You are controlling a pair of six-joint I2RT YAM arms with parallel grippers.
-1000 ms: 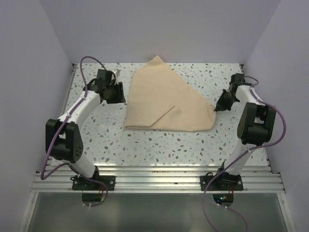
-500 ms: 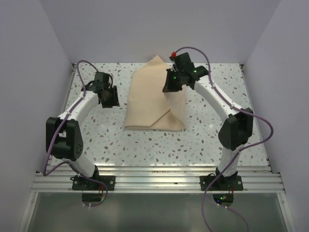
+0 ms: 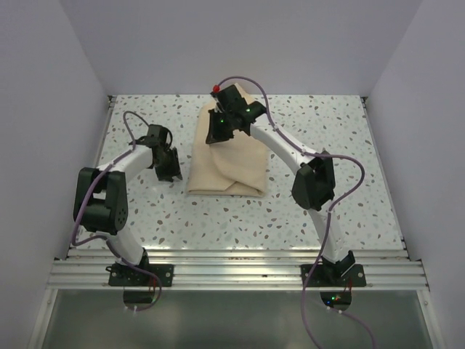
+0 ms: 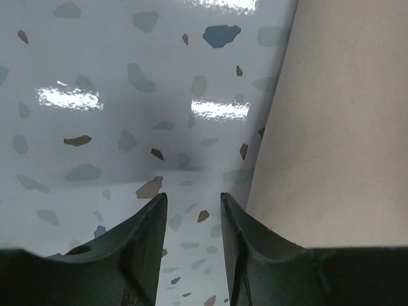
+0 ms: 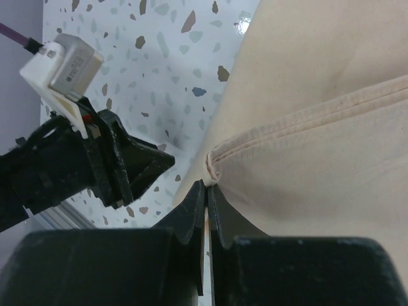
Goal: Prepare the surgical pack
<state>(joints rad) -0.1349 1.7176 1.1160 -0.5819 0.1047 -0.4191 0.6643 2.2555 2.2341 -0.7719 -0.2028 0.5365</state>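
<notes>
Wrap sheet [image 3: 234, 166] corner in right pincer [image 5: 207, 185]

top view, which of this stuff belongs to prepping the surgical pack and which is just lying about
Belongs to the job:
- tan wrap sheet, folded over
- right pincer, shut on its hemmed corner
- left pincer, open beside its edge, holding nothing

Just there:
- speckled tabletop
- purple cables
</notes>
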